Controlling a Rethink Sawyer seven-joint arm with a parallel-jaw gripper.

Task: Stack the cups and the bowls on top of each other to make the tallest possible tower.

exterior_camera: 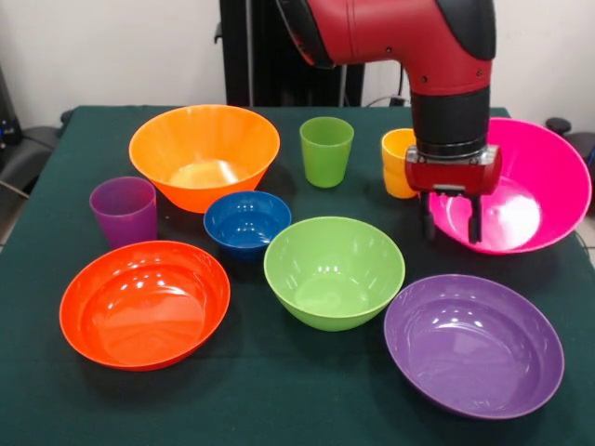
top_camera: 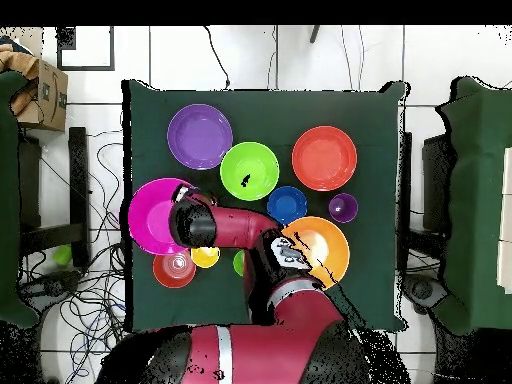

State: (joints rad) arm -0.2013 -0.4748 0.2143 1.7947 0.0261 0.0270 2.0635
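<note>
Front view, gripper (exterior_camera: pixel 451 218) seen hanging open and empty over pink bowl (exterior_camera: pixel 539 181) at right, yellow-orange cup (exterior_camera: pixel 398 163) just behind, lime green bowl (exterior_camera: pixel 335 271) parked centre, nothing stacked yet

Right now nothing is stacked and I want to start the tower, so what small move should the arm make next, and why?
Probably lower the gripper a little onto the near rim of the pink bowl. Its jaws hang open over that rim, holding nothing, and the bowl sits tilted at the table's edge. All bowls and cups stand apart, so a wide bowl seems the sensible first pick.
</note>
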